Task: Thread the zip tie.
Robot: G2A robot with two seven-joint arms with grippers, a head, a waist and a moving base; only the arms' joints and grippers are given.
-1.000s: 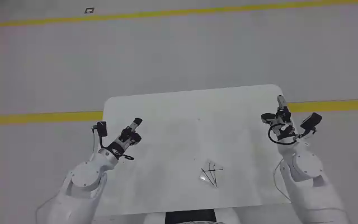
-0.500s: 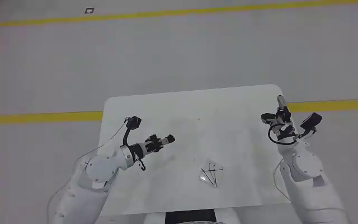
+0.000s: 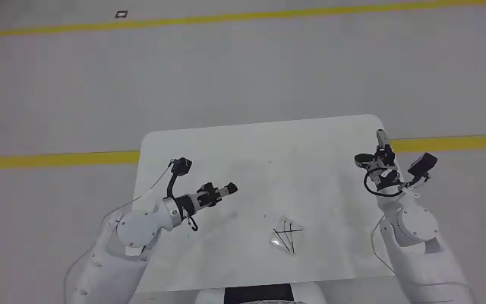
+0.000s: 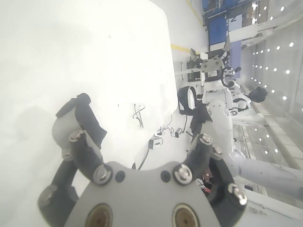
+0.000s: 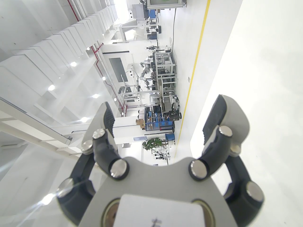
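A small loose pile of thin black zip ties (image 3: 287, 232) lies on the white table (image 3: 266, 148), toward its near edge and right of the middle. My left gripper (image 3: 229, 187) hovers over the table left of the pile and points toward it. In the left wrist view that gripper (image 4: 140, 107) is open and holds nothing, with the zip ties (image 4: 138, 116) farther off on the table (image 4: 71, 36). My right gripper (image 3: 380, 137) stays at the table's right edge, well away from the pile. In its own wrist view it (image 5: 163, 106) is open and empty.
The table's rounded far right corner (image 3: 376, 120) lies close to the right gripper. Yellow floor lines (image 3: 68, 159) run behind the table. Bare tabletop (image 3: 304, 175) spreads between the two arms.
One second ago the left gripper was near the table's left edge; it swung right toward the middle, then held still over the last half second. The right arm has not moved.
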